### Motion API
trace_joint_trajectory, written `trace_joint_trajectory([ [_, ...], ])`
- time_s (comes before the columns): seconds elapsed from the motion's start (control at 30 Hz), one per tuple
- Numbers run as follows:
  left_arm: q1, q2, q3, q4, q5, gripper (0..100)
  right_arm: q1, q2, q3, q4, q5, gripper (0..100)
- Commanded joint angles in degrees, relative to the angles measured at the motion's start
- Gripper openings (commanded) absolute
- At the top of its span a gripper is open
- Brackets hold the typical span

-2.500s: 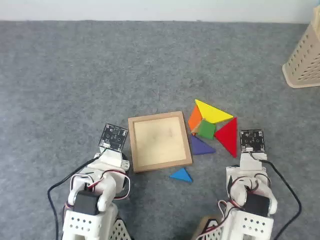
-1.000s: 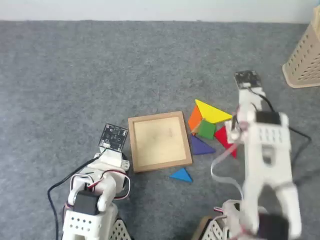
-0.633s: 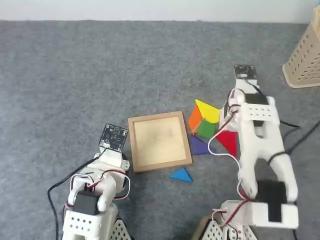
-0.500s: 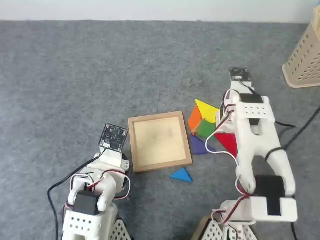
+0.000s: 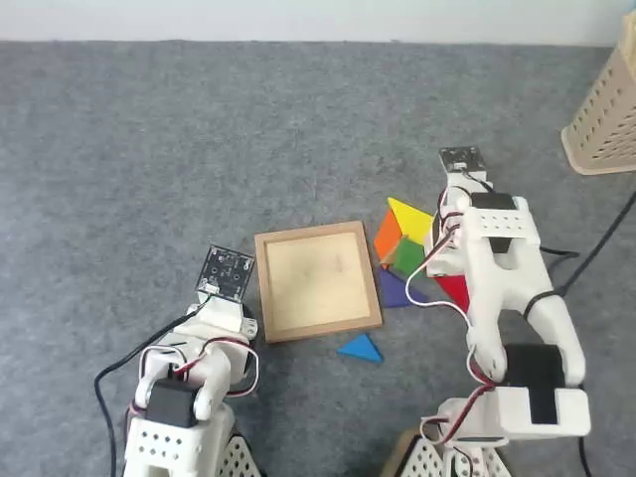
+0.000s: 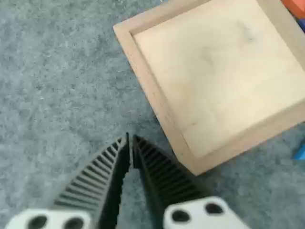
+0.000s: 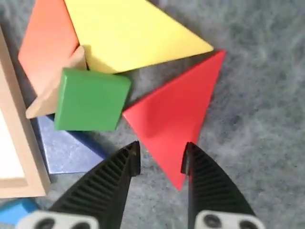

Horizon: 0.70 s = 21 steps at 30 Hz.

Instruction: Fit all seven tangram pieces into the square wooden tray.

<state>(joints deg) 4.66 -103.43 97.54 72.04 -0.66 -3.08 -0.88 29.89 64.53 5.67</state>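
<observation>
Jaws of the right gripper (image 7: 161, 153) apart above the red triangle (image 7: 178, 119), one pointed corner of that piece lying between the two fingers; green square (image 7: 90, 99) just beside the triangle, yellow triangle (image 7: 128, 33) and orange piece (image 7: 47, 43) next to it; all on the grey carpet (image 5: 199, 129) close to the square wooden tray (image 6: 147, 90); blue triangle (image 5: 360, 348) apart, near the tray's corner; left gripper (image 6: 129, 140) pressed together, holding nothing, just off the tray's outer rim.

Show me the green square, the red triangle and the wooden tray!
green square (image 7: 90, 99): right wrist view, middle of its top face.
red triangle (image 7: 178, 117): right wrist view, middle of its face.
wooden tray (image 6: 157, 98): left wrist view, on its rim.
</observation>
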Motion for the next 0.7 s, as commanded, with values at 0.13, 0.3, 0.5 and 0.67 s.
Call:
trace_joint_trajectory([
  [0.13, -0.18, -1.14, -1.01, 0.35, 0.35, 1, -0.31, -0.92, -0.35, -0.22, 2.90, 22.7],
  [0.3, -0.18, -1.14, -1.01, 0.35, 0.35, 1, -0.40, -0.66, -0.44, -2.24, 2.99, 22.9],
  [0.5, -0.18, -1.14, -1.01, 0.35, 0.35, 1, -1.89, -0.66, -0.79, -3.91, 2.11, 23.1],
  [0.67, -0.18, -1.14, -1.01, 0.35, 0.35, 1, -2.07, -0.57, -0.79, -6.02, -2.90, 23.2],
])
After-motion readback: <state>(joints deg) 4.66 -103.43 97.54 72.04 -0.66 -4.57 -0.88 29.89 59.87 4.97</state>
